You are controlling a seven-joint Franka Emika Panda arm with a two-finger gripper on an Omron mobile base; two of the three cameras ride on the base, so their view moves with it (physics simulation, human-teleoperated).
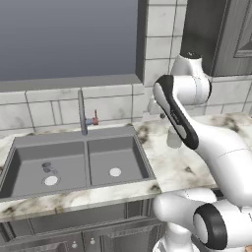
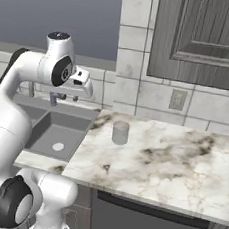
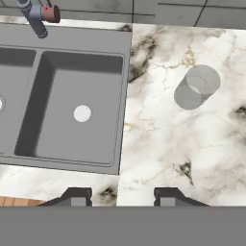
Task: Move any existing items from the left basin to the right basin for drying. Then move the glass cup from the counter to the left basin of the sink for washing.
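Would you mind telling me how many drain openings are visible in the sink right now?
2: one in the left basin, the left drain, beside the small dark piece; one in the right basin, the right drain. None seems hidden.

The white arm (image 1: 216, 147) is rising from the base at the lower right of the left base view, bending at a dark-jointed elbow low down, then reaching up and back toward the wall. Its upper link (image 1: 177, 110) is folding downward from a rounded shoulder-like joint high in the frame. In the right base view the hand is hanging forward off the wrist, pointing down. The gripper (image 3: 122, 196) is looking straight down in the hand view, its two dark fingertips (image 3: 77, 196) standing well apart with nothing between them, hovering in the air and touching nothing
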